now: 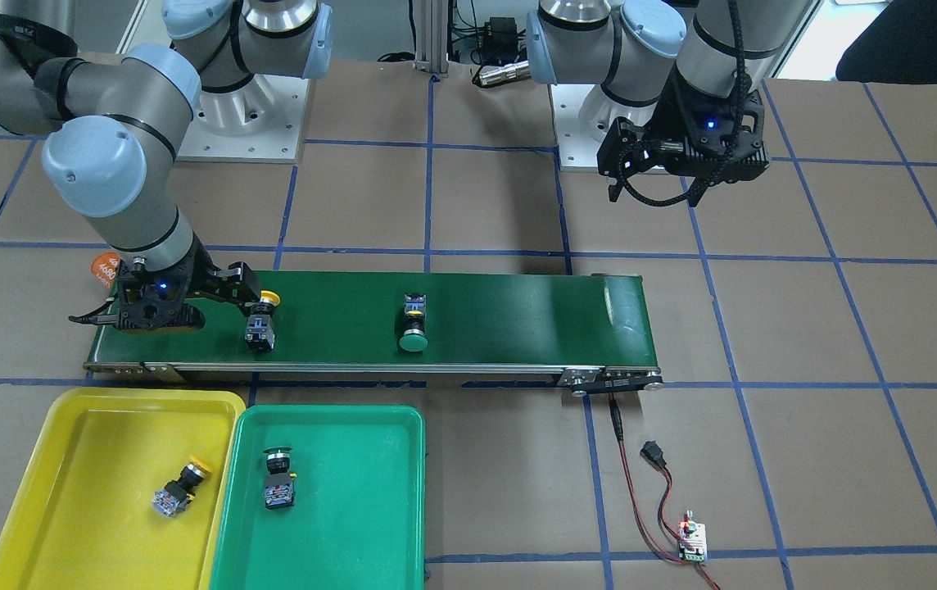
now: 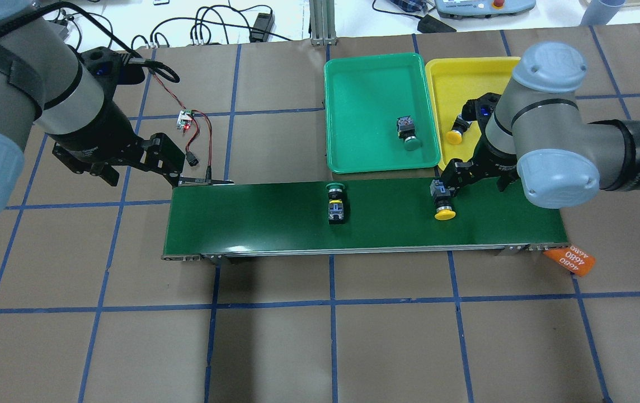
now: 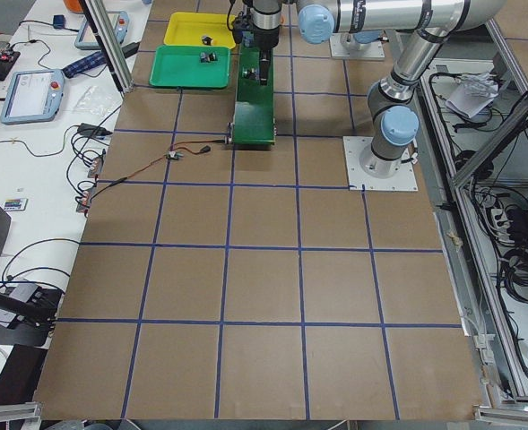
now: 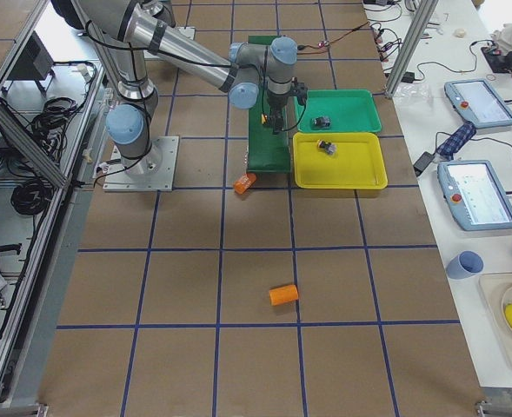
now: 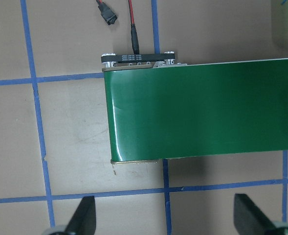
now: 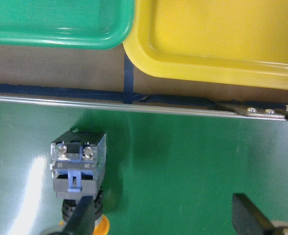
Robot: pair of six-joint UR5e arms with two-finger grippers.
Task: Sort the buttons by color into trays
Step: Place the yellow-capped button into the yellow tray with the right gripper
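Note:
A yellow button [image 2: 443, 204] lies on its side on the belt, right by one finger of my open right gripper [image 2: 475, 176]. In the right wrist view the button [image 6: 77, 169] sits under the left finger, not centred between the two. A green button [image 2: 335, 202] lies mid-belt. The yellow tray [image 2: 465, 78] holds a yellow button [image 2: 457, 131]. The green tray [image 2: 365, 101] holds a green button [image 2: 408, 134]. My left gripper [image 5: 166, 218] is open and empty above the belt's other end.
The long dark green conveyor belt [image 2: 269, 215] runs across the table in front of the trays. An orange cylinder marked 4680 [image 2: 570, 260] lies off its right end, another [image 4: 283, 294] farther out. Wires and a small board [image 2: 186, 118] lie near the left end.

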